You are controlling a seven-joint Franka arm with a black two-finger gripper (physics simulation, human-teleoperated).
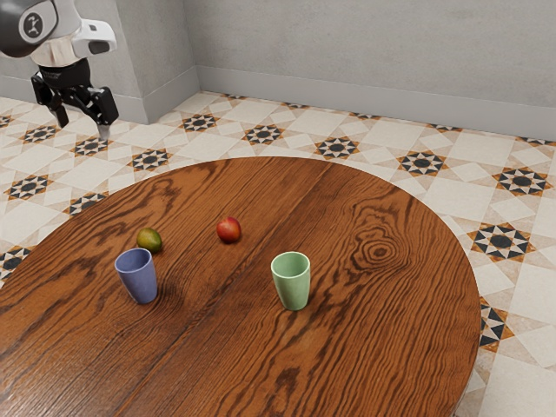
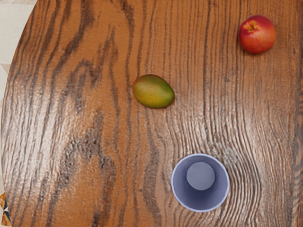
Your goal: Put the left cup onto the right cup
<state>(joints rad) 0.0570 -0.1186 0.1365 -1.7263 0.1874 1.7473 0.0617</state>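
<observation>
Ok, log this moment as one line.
hand open, raised, holding nothing | blue cup upright, empty | green cup upright | mango beside blue cup | stacking not begun

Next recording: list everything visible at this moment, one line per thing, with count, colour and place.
Table: one, round, brown wood grain, standing on the floor.
Blue cup: one, blue-purple, upright, toward the exterior view's left of the table.
Green cup: one, pale green, upright, to the exterior view's right of the blue cup and apart from it.
Mango: one, green-yellow, close behind the blue cup.
Red fruit: one, red, farther back, between the two cups.
Floor: cream tiles with dark star patterns.
Gripper: one, black, open and empty, raised at the exterior view's upper left.
</observation>
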